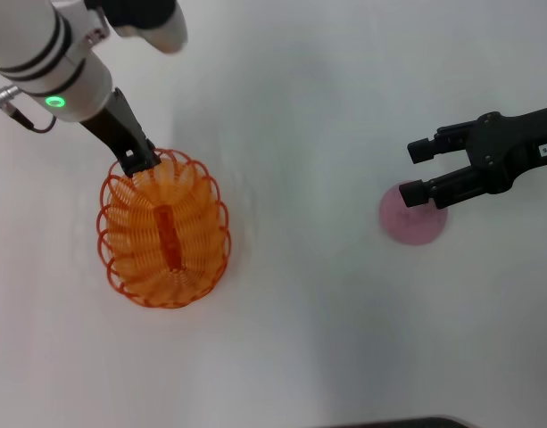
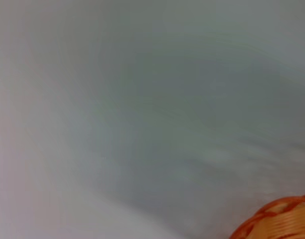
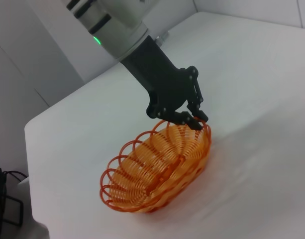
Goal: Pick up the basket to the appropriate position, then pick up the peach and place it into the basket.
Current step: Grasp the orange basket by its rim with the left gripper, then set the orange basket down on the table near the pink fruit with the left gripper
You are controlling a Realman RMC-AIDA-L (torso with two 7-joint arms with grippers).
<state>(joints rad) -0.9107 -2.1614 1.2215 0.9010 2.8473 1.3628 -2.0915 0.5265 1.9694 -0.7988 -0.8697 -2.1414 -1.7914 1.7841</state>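
One left end effector (image 1: pixel 141 161) pinching basket (image 1: pixel 164 230) rim, peach (image 1: pixel 413 214) apart

White black-banded left arm (image 1: pixel 50 53), green light, black claws (image 1: pixel 139 160)

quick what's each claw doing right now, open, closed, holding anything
Left claw: closed on the rim of the basket at its far end.
Right claw: open, holding nothing, above the peach.
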